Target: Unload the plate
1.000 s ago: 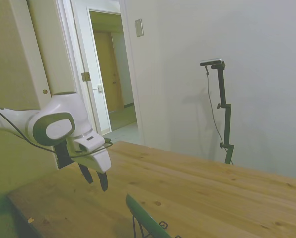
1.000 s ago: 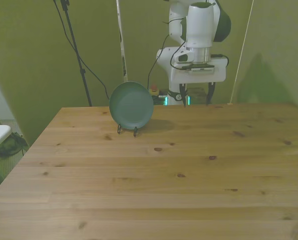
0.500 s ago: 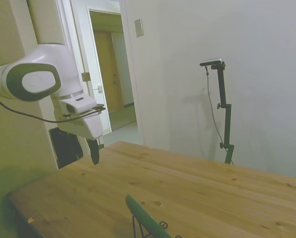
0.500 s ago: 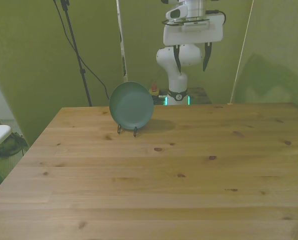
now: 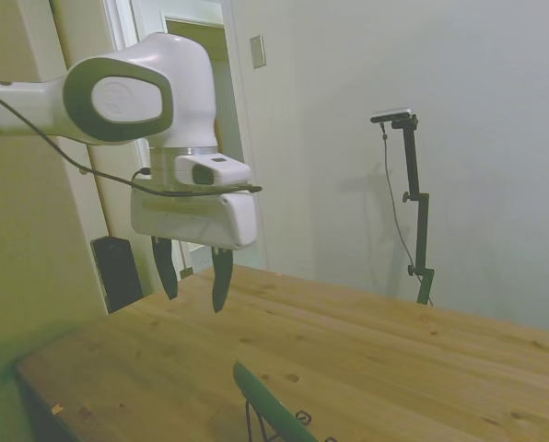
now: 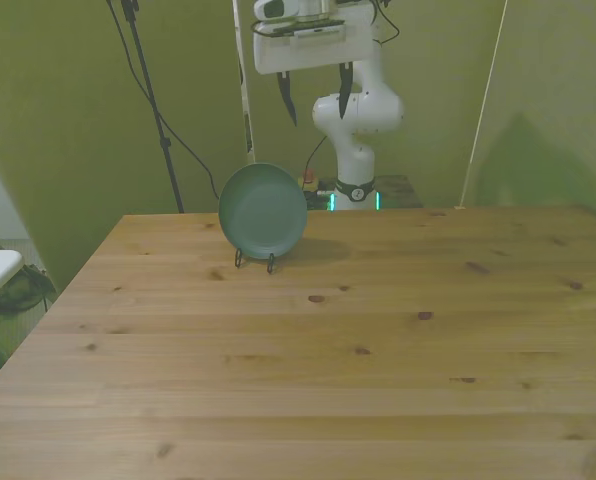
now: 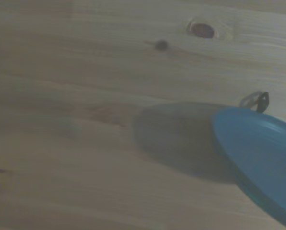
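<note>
The dark green plate (image 6: 263, 210) stands nearly on edge in a thin black wire rack (image 6: 253, 259) near the far side of the wooden table (image 6: 378, 340), below your gripper (image 6: 312, 92) and off toward the front view's left of it. The wrist view catches the plate's rim (image 7: 258, 158) with a loop of the rack (image 7: 256, 99) just behind it, and its shadow on the planks.

Expect a stiff, smooth, matte dish that looks rigid and likely breakable, and probably slick under the pads. It is wider than your spread, so you cannot span it. Take it by the top of the rim, one finger on each face, and lift it up and out of the wires rather than dragging it sideways.

Your gripper hangs high above the table with its two dark fingers (image 5: 220, 278) pointing down and set apart, holding nothing. In the side view only the plate's near edge (image 5: 270, 405) shows at the bottom of the frame, below the gripper and well apart from it.

The boards around the rack are bare on every side. The table's far edge runs close behind the rack, so carry the plate toward the broad open planks on the near side.
</note>
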You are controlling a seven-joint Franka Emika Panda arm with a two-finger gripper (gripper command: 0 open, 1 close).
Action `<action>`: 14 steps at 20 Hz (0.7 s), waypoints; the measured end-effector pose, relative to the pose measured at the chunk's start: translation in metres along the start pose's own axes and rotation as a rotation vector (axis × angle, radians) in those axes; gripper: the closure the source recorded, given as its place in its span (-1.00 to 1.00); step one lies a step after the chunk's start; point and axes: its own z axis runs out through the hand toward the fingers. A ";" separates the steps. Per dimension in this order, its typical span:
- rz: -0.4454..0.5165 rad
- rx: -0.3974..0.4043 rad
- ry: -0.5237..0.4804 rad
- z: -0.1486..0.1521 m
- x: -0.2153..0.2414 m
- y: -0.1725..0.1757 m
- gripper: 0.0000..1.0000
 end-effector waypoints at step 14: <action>-0.186 -0.161 0.041 0.024 0.057 0.076 -1.00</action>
